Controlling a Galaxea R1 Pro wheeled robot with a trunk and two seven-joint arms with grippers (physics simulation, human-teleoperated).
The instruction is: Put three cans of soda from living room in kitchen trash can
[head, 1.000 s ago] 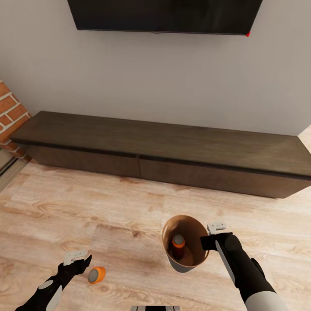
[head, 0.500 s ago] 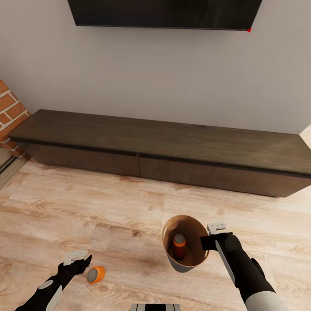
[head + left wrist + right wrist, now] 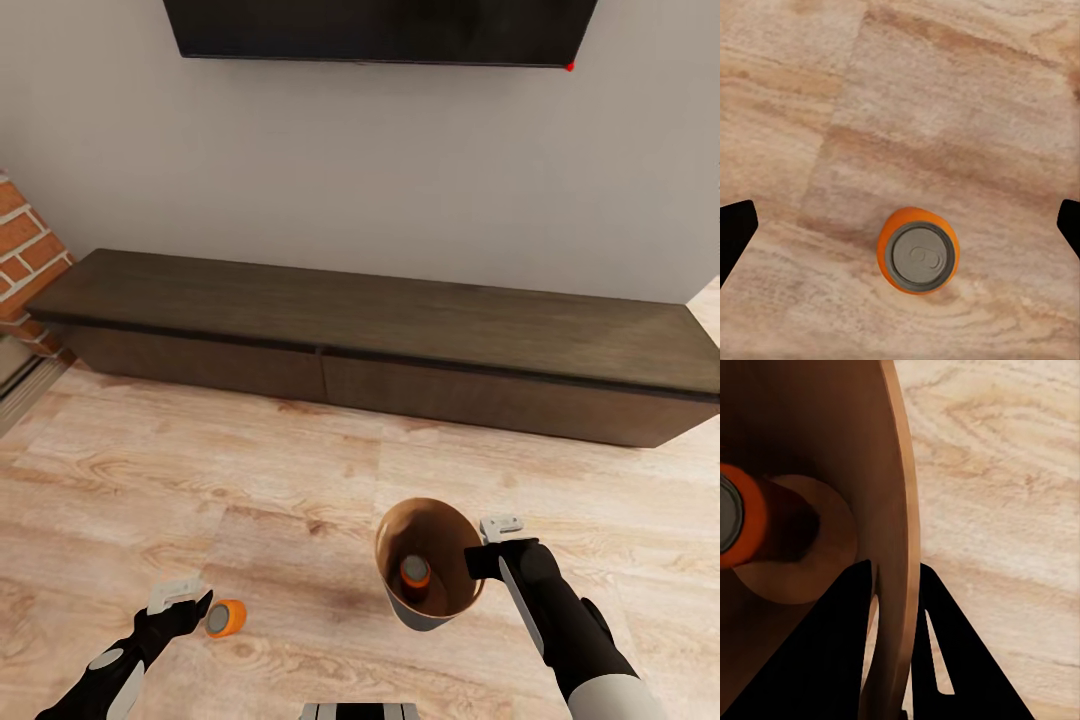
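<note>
Two orange soda cans are in sight. One can (image 3: 415, 572) stands inside the trash can (image 3: 440, 606), which the right hand (image 3: 487, 545) holds by the rim — the right wrist view shows its fingers (image 3: 840, 645) pinching the bin's wall, one inside, one outside. The second can (image 3: 226, 618) lies on the wood plank floor (image 3: 200, 480) just beside the left hand (image 3: 180, 598); the left wrist view shows that hand's fingertips (image 3: 735, 229) spread wide, well apart from the can's grey top. One low dark cabinet (image 3: 380, 350) runs beneath one wall TV (image 3: 380, 30).
</note>
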